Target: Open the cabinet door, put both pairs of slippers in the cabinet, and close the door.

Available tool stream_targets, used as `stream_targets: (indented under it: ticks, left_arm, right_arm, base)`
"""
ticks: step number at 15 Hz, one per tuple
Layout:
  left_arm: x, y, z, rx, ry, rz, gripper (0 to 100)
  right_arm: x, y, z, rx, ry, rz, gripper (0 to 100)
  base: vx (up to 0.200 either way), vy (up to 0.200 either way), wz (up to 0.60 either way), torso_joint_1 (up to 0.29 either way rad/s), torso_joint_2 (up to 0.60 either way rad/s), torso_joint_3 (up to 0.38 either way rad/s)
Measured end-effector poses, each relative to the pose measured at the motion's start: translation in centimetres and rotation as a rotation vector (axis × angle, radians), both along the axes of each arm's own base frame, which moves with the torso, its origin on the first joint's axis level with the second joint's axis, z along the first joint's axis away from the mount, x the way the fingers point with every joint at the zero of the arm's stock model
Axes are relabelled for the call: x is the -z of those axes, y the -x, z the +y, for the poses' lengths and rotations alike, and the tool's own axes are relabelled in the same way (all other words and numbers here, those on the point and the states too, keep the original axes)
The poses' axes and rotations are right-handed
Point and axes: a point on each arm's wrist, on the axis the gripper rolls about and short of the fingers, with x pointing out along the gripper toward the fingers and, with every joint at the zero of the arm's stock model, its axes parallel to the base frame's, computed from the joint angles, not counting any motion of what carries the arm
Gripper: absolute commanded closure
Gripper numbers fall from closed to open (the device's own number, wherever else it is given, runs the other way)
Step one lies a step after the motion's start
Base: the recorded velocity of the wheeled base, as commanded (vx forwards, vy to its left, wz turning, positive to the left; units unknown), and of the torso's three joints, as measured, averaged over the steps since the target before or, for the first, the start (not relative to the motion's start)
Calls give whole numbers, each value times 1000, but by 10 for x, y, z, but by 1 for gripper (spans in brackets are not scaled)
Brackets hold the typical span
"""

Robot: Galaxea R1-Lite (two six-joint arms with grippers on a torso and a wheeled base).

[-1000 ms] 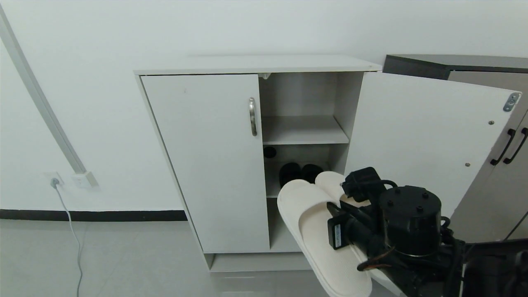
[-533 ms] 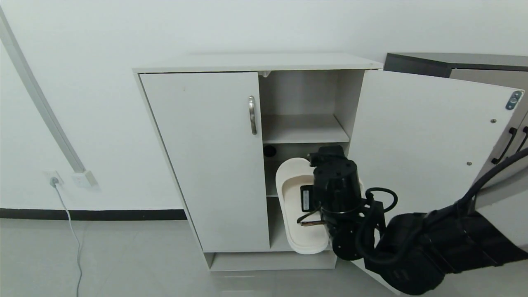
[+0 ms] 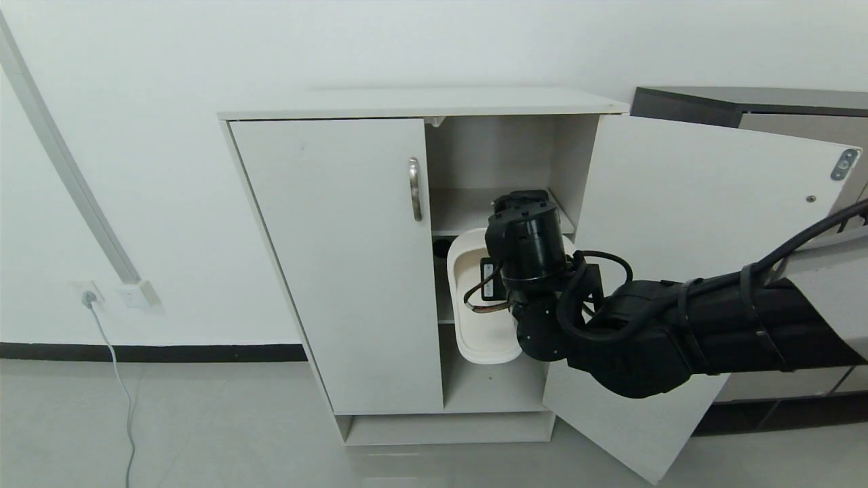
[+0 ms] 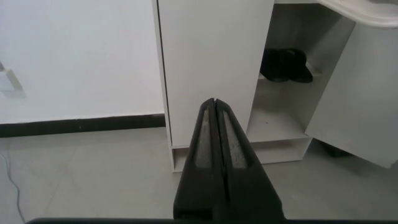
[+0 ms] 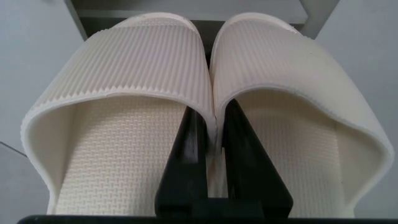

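Fingers [image 5: 185, 163] pinch white slippers [image 5: 127, 81], perhaps inside cabinet [image 3: 420, 103]; grey floor [image 3: 203, 423].

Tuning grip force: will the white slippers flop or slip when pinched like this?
Probably light, fairly stiff: the white slippers hold their shape in the right gripper. Their ribbed straps likely resist slipping. Pinched at inner edges, they might twist if bumped.
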Motion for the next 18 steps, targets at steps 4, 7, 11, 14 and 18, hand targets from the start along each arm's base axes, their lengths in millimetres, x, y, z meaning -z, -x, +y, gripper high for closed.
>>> stream_targets:
  ticks: [4,7,11,14,18]
  left_arm:
    - [0,0,0,0,0,0,100]
    - [0,0,0,1,-2,-1,100]
    - [0,0,0,3,-2,-1,100]
    - [0,0,0,3,-3,0,100]
    - [0,0,0,3,-3,0,100]
  right_arm:
    - [0,0,0,-4,4,2,100]
    - [0,0,0,-5,1,0,100]
    - [0,0,0,-5,3,1,100]
    - [2,2,0,-9,6,4,100]
    - [3,1,-1,-7,9,7,100]
  base:
    - [0,0,0,0,0,0]
    - [133,0,0,2,-2,0]
    - [200,0,0,0,2,2]
    - [200,0,0,4,2,2]
    - [200,0,0,2,4,5]
